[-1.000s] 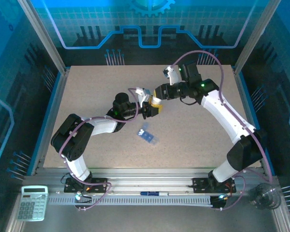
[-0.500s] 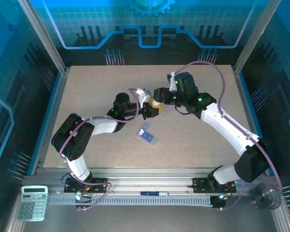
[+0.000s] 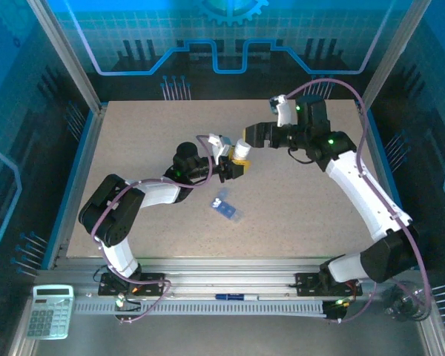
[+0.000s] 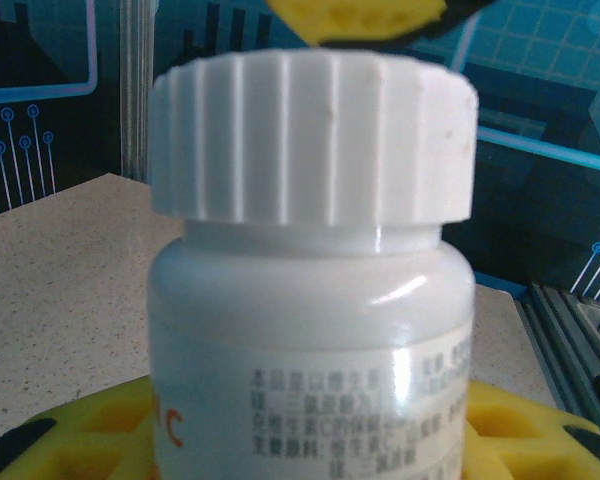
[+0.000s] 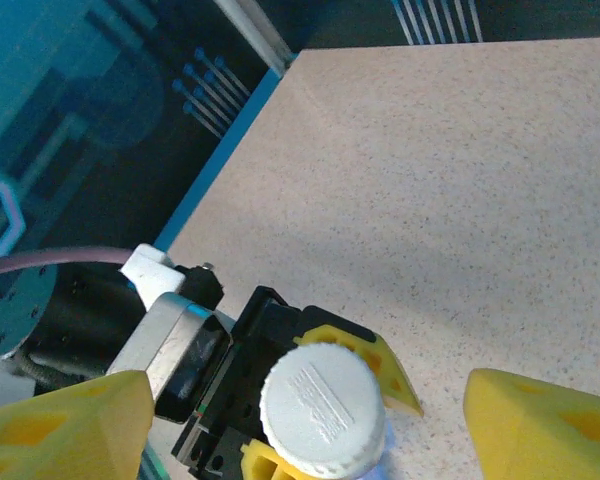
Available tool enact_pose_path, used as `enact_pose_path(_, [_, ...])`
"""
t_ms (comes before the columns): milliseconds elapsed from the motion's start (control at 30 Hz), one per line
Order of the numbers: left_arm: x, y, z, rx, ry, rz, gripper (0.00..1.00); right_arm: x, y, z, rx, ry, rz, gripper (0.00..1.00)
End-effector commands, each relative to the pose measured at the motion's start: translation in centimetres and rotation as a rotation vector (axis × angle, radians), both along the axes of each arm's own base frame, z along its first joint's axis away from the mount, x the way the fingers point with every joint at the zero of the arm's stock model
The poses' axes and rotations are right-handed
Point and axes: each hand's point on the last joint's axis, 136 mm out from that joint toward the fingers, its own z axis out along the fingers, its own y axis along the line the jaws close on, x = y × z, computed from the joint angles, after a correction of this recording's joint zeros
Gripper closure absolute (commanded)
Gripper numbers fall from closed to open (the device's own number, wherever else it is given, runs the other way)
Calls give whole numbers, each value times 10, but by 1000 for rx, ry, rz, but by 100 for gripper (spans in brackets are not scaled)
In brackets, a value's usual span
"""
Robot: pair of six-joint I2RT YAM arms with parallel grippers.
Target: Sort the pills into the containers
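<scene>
We hold the capped bottle (image 4: 310,330) in our left claw (image 3: 238,163), our right claw (image 3: 251,137) is wide open above it, and the blue pill box (image 3: 228,211) lies on the table (image 3: 304,215), with white pills already in one end.

White bottle (image 4: 310,330), ribbed cap (image 4: 313,135) on, upright between my left tool's (image 4: 310,455) yellow pads (image 4: 90,440); speckled surface (image 4: 50,270) behind.

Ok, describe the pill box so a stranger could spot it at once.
Start at the speckled beige table. At its middle, near the left gripper holding a white-capped bottle, lies the pill box. It alone is flat, rectangular and translucent blue.
</scene>
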Motion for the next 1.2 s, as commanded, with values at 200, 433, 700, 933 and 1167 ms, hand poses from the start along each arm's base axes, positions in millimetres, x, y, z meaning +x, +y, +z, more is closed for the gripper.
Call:
enact_pose_path(200, [1,-3,27,-41,-72,-7,100,-4,17,-29,-177,30,161,21])
enact_pose_path(433, [1,-2,28,-37,-75,-7,100,-7,26,-38,-185,49,192,24])
enact_pose_path(700, [1,-2,28,-36,-73,-7,100,-5,29,-45,-183,74,191,44])
enact_pose_path(933, [0,-2,27,-34,-75,-5,100,-2,24,-57,-166,126,67,64])
enact_pose_path(1167, [1,-2,28,-36,-79,-4,100,-12,12,-81,-91,203,-210,65])
